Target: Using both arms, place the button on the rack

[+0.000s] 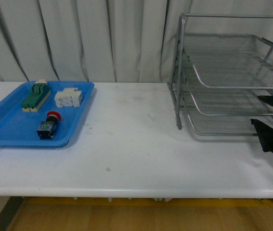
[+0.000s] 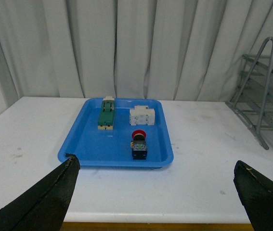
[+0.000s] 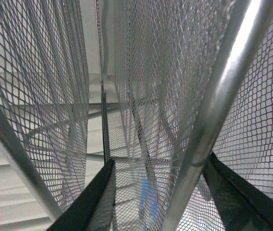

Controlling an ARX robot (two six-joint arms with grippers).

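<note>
Nearest, on the near side of the blue tray [image 1: 11,122], above the desk [image 1: 136,144]: left jaws, spread wide, empty. Well right of the tray, right jaws parted astride a tube of the rack [image 1: 232,62]. On the tray's near half, the button [image 1: 48,126], red cap toward the far rim. Beyond, on its far half, green-and-cream block [image 1: 35,96] and white component [image 1: 69,97].

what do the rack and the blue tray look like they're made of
Rack: silver metal, probably coated steel, judging by the fine wire mesh and gleaming tubular frame. Blue tray: likely moulded plastic, smooth and slightly glossy, with a rounded raised rim.
</note>
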